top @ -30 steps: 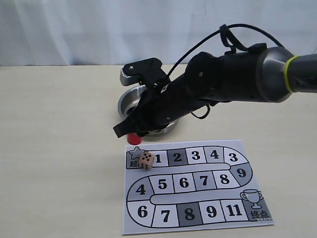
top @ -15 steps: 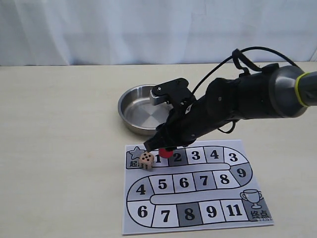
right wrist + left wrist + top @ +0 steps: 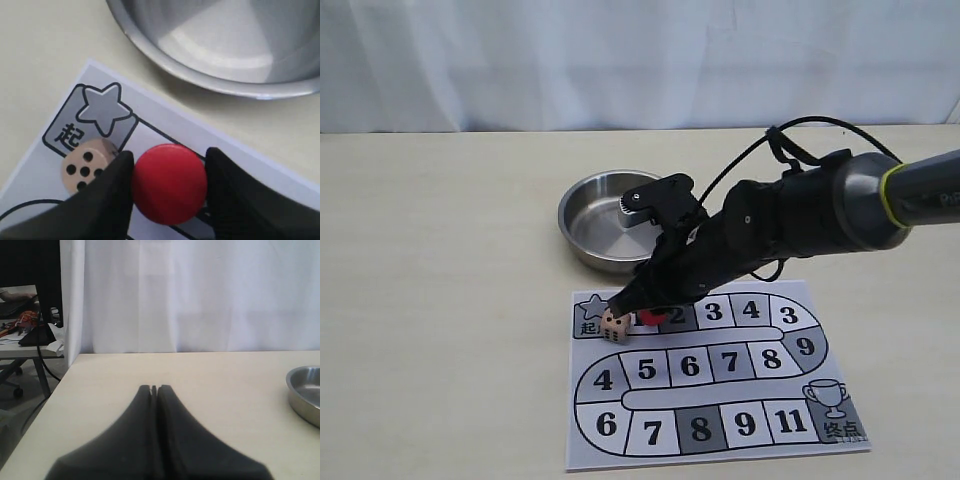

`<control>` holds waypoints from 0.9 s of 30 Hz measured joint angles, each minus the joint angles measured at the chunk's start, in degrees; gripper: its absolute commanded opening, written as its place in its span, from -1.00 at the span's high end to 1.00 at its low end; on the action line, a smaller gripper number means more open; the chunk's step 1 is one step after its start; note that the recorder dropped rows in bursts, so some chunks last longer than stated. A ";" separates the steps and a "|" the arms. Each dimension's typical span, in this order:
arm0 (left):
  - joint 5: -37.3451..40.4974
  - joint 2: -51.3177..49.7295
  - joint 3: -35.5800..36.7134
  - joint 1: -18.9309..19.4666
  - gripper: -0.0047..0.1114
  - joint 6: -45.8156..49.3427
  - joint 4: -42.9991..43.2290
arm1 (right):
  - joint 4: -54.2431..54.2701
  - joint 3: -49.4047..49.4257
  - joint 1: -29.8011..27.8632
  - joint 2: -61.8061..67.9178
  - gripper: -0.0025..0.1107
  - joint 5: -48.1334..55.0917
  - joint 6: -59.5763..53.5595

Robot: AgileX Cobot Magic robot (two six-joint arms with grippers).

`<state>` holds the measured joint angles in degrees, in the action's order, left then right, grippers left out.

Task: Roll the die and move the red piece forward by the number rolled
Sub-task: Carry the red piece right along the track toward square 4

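The red piece point(image 3: 170, 182) sits between the fingers of my right gripper point(image 3: 170, 155), which is shut on it. In the exterior view the red piece point(image 3: 651, 316) is low over the paper board point(image 3: 720, 440), around squares 1 and 2. My right gripper point(image 3: 638, 312) reaches there from the right. The die point(image 3: 615, 325) rests on the board beside the star start square. It is just next to one finger, and its top shows several pips point(image 3: 85, 162). My left gripper point(image 3: 154, 388) is shut on nothing above bare table and does not show in the exterior view.
A steel bowl point(image 3: 582, 228) stands just behind the board, under the right arm, and its rim point(image 3: 300, 390) also shows in the left wrist view. The table's edge and a cluttered desk point(image 3: 20, 320) lie off to one side there.
My right gripper has carried the red piece from beside the bowl onto the board and lowered it near the die. The die has stayed put.
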<state>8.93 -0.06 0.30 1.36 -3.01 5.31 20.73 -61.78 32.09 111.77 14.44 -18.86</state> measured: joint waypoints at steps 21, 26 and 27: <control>0.00 0.00 0.00 0.00 0.92 0.00 0.00 | -3.22 0.94 -2.65 -3.94 0.88 4.95 0.52; 0.00 0.00 0.00 0.00 0.92 0.00 0.00 | -3.22 3.83 -2.65 -3.94 0.88 2.65 0.67; 0.00 0.00 0.00 0.00 0.92 0.00 0.00 | -3.22 4.52 -2.65 -3.94 0.88 1.68 0.67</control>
<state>8.93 -0.06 0.30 1.36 -3.01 5.31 17.51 -57.26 29.44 107.82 16.12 -18.19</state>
